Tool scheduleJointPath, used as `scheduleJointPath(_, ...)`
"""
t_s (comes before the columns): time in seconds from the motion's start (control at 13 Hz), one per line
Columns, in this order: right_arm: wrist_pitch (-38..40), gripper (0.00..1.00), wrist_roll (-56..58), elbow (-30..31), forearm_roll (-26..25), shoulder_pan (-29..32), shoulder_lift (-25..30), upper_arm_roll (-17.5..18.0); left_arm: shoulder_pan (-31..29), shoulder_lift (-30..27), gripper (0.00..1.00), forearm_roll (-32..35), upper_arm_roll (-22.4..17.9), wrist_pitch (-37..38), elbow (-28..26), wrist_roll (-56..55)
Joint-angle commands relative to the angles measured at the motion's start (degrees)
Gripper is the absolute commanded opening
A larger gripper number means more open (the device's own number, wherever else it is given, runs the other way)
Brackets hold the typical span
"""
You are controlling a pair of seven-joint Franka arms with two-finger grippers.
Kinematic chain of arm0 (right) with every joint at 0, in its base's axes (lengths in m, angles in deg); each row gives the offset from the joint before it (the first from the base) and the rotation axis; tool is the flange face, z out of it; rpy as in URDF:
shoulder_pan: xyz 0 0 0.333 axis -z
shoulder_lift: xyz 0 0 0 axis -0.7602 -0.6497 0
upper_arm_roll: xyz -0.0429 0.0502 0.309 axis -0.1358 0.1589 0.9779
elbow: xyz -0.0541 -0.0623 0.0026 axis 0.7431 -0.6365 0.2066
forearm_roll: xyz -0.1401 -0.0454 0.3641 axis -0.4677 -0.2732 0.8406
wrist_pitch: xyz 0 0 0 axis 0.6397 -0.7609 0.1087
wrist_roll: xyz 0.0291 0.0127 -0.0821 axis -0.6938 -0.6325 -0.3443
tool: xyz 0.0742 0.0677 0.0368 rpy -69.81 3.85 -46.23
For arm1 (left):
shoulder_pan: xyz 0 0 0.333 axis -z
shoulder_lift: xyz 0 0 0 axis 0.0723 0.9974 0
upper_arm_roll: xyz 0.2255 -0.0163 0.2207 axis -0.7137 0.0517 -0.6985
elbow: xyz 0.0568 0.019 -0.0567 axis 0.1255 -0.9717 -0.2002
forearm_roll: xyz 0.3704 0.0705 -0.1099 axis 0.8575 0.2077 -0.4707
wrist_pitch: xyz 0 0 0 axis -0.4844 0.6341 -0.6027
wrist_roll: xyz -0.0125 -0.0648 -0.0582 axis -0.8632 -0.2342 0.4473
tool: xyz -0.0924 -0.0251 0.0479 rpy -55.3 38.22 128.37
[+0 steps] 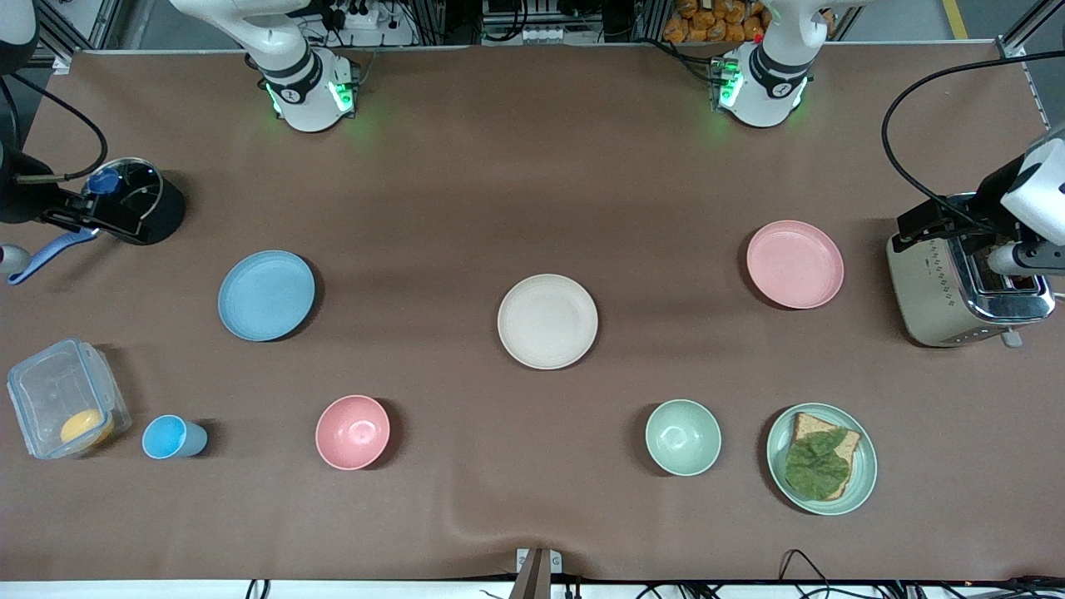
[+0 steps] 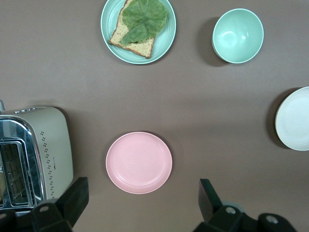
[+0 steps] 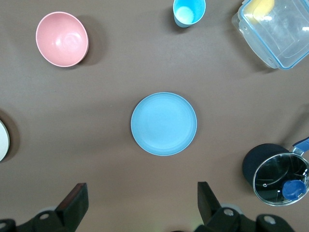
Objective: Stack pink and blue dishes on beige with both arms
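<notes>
At the middle of the table (image 1: pixel 466 166) lies the beige plate (image 1: pixel 547 321), flat and bare; the pink plate (image 1: pixel 795 264) lies toward the left arm's end, just beside the toaster (image 1: pixel 965 287) near that end edge; the blue plate (image 1: pixel 266 294) lies toward the right arm's end, well apart from the beige one; all three plates rest separately on the cloth, none stacked. The left gripper (image 2: pixel 140 205) hangs over the pink plate, fingers (image 2: pixel 75 195) spread wide and holding nothing; the right gripper (image 3: pixel 140 205) hangs over the blue plate, fingers (image 3: pixel 72 203) likewise spread wide and empty. Along the edge nearest the front camera stand a clear lidded box (image 1: pixel 66 399), a blue cup (image 1: pixel 170 437), a pink bowl (image 1: pixel 353 432), a green bowl (image 1: pixel 683 437) and a green plate (image 1: pixel 861 491) bearing toast with a leaf; a black pot (image 1: pixel 141 204) with a glass lid stands near the right arm's end edge.
</notes>
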Motion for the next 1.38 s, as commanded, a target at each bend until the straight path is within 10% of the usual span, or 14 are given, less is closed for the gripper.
scheduleJointPath(0.0, 0.14, 1.0, -0.39, 0.29, -0.82, 0.27, 0.0, 0.09, -0.25, -0.87, 1.0, 1.31, 0.44, 0.15, -0.45, -0.29)
scheduleJointPath(0.69, -4.24, 1.0, 10.16, 1.69, 0.68, 4.74, -14.58, 0.09, -0.25, -0.87, 1.0, 1.31, 0.52, 0.32, -0.54, -0.2)
scheduleJointPath(1.31, -33.23, 1.0, 28.08, 24.44, 6.21, 14.59, -15.9, 0.18, -0.25, -0.79, 1.0, 1.31, 0.79, 0.5, -0.98, -0.29)
